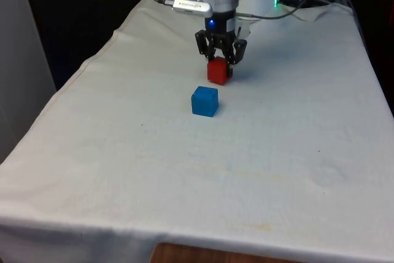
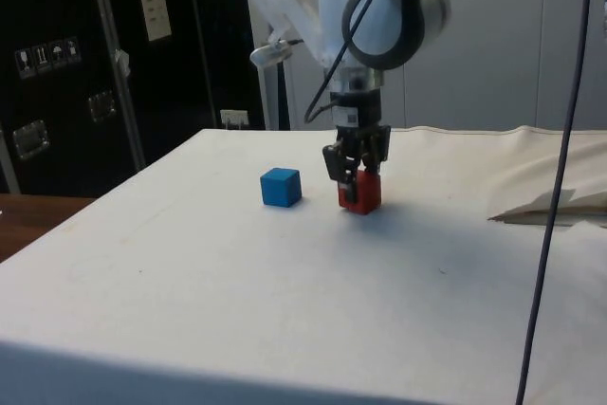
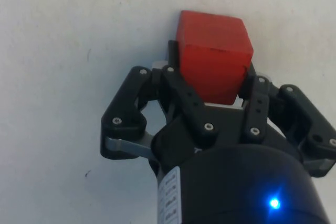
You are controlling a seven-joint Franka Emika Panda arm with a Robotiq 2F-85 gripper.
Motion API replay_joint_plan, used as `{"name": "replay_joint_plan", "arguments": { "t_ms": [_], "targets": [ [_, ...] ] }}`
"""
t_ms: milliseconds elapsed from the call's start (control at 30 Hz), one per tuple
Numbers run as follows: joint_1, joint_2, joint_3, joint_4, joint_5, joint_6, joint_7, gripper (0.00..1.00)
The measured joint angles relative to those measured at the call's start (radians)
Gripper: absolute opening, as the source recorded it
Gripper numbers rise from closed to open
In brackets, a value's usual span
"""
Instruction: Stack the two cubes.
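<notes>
Claw (image 1: 220, 60), black and two-fingered, closed on small red cube (image 1: 219, 71), fingers pressed against opposite sides (clearest in wrist view (image 3: 212, 66)). Pointing straight down from white arm (image 2: 375, 16), low over worktop (image 1: 184, 170) draped in white cloth. Red cube (image 2: 360, 192) at or just above cloth; contact with cloth impossible to judge. Small blue cube (image 1: 205, 101) sitting flat on cloth, untouched, near red cube but apart from it: nearer the camera and slightly toward the front view's left. In side view, blue cube (image 2: 281, 187) beside red one with a clear gap between. Not stacked.
</notes>
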Motion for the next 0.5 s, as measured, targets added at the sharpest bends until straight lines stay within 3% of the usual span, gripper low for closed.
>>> {"name": "replay_joint_plan", "arguments": {
  "t_ms": [500],
  "targets": [
    [0.0, -0.126, -0.01, -0.006, -0.022, -0.111, 0.002, 0.0]
  ]
}}
